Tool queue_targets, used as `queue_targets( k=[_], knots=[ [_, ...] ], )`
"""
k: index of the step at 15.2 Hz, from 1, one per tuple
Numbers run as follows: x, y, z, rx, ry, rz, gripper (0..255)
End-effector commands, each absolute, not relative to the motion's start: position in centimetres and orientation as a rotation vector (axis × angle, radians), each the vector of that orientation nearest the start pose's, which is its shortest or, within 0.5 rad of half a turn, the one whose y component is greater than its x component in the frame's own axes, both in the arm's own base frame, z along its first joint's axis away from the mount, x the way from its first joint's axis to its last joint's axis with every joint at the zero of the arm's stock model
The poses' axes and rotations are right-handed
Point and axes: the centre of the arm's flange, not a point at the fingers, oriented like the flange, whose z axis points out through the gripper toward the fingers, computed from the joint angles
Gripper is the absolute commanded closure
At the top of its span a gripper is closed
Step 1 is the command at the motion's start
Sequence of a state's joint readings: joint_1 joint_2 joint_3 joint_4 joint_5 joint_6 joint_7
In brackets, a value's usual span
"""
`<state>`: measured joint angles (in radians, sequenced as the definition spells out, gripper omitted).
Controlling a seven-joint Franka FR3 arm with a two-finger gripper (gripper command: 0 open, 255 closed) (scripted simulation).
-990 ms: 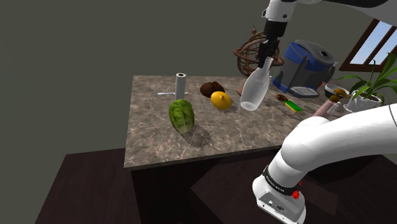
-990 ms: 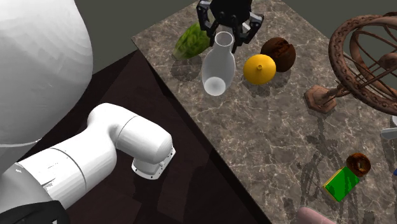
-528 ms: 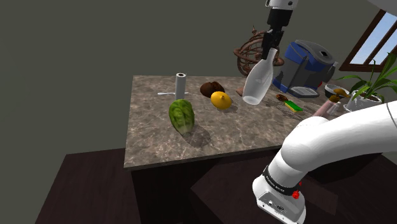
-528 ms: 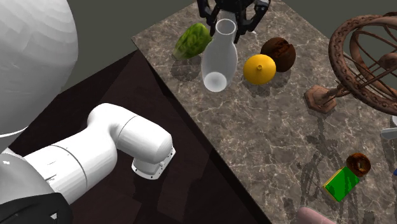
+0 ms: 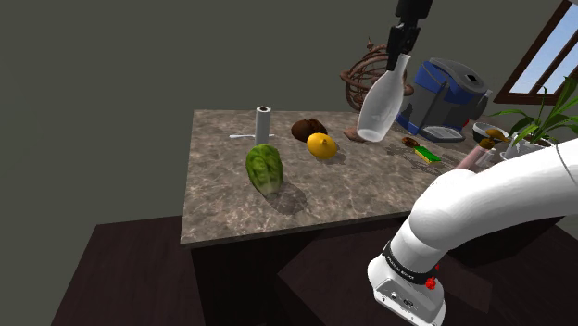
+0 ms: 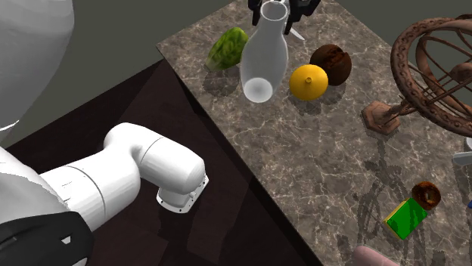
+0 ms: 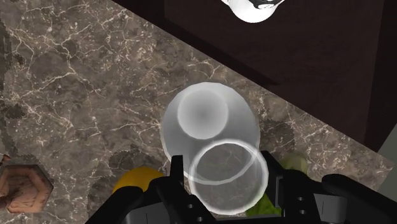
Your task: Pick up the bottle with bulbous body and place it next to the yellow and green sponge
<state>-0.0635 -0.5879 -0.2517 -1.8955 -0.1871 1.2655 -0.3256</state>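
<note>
1. Your gripper (image 5: 399, 56) is clamped on the neck of the clear bottle (image 5: 378, 109), which hangs tilted above the table (image 5: 232, 199).
2. The green sponge (image 5: 426, 154) lies well apart, toward the shoulder view's right.

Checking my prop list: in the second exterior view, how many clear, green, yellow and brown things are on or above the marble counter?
Clear: 1, the bottle
Green: 2, the lettuce and the sponge
Yellow: 1, the round fruit
Brown: 3, the round thing, the ringed ornament and the small thing by the sponge
Total: 7
</note>
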Motion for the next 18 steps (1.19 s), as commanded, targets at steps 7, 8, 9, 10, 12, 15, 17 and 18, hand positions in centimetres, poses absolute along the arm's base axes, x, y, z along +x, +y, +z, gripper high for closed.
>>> queue_targets(
  k=[7,8,9,10,12,15,17,18],
  knots=[
    [29.8,-16.1,74.4,-3.162,-0.007,0.110,255],
    [29.8,-16.1,75.0,-3.162,-0.007,0.110,255],
    [29.8,-16.1,75.2,-3.162,-0.007,0.110,255],
    [29.7,-17.3,74.6,-3.162,-0.007,0.110,255],
    [29.6,-19.6,73.4,-3.162,-0.007,0.110,255],
    [29.4,-23.2,71.7,-3.162,-0.007,0.110,255],
    [29.3,-25.6,70.5,-3.162,-0.007,0.110,255],
    [29.3,-26.7,69.9,-3.162,-0.007,0.110,255]
  ],
)
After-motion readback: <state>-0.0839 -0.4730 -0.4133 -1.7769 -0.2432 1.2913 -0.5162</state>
